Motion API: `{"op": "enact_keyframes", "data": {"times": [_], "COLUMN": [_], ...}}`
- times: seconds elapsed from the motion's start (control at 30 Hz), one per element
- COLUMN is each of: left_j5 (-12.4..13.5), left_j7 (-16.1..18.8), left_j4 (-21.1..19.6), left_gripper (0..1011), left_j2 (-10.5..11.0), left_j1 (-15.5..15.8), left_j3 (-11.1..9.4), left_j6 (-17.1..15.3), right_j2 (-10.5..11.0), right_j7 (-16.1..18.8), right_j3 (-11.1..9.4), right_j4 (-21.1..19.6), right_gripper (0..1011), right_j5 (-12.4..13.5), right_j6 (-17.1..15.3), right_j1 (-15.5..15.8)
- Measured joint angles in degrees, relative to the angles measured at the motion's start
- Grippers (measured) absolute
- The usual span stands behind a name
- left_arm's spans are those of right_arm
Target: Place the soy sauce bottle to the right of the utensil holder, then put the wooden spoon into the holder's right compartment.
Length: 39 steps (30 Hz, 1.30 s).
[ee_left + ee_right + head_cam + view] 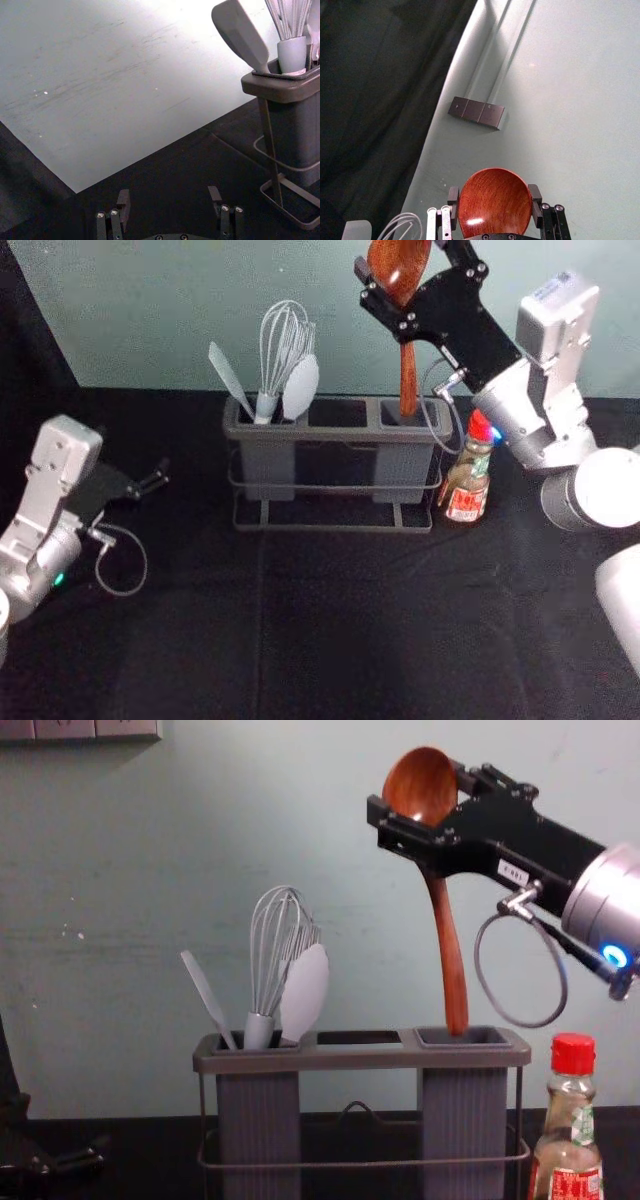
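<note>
Job 1 of 2 looks done: soy sauce bottle (467, 485) upright on the table (350, 640), just beside the utensil holder (360, 1061), on its right. Job 2 well along, by my reckoning: right gripper (416, 794) above the holder, fingers clamped on the bowl of the wooden spoon (450, 945), handle down, its end at the mouth of the right compartment (463, 1120); can't tell how far inside, if at all. Remaining: lower, release, back clear; left gripper (169, 192) idle off the holder's left side, fingers spread, nothing between them.
</note>
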State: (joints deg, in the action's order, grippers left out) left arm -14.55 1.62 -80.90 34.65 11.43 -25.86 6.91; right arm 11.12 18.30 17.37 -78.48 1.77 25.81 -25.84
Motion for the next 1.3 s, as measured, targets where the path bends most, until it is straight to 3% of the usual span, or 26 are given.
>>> {"op": "enact_keyframes", "data": {"times": [0.2, 0.57, 1.3], "left_j5": [0.0, 0.0, 0.0], "left_j7": [0.0, 0.0, 0.0], "left_j4": [0.0, 0.0, 0.0], "left_gripper": [1011, 1011, 1011], "left_j2": [0.0, 0.0, 0.0], "left_j1": [0.0, 0.0, 0.0], "left_j3": [0.0, 0.0, 0.0], "left_j6": [0.0, 0.0, 0.0], "right_j2": [-2.1, -4.39, -5.98], "right_j7": [-1.33, -0.93, -0.09], "right_j3": [-0.89, -2.06, -4.27], "right_j4": [4.62, 10.49, 12.99], "right_gripper": [842, 842, 842], "right_j5": [0.1, 0.64, -0.41], "right_j6": [5.99, 12.61, 14.73], "right_j1": [0.8, 2.06, 4.91]}}
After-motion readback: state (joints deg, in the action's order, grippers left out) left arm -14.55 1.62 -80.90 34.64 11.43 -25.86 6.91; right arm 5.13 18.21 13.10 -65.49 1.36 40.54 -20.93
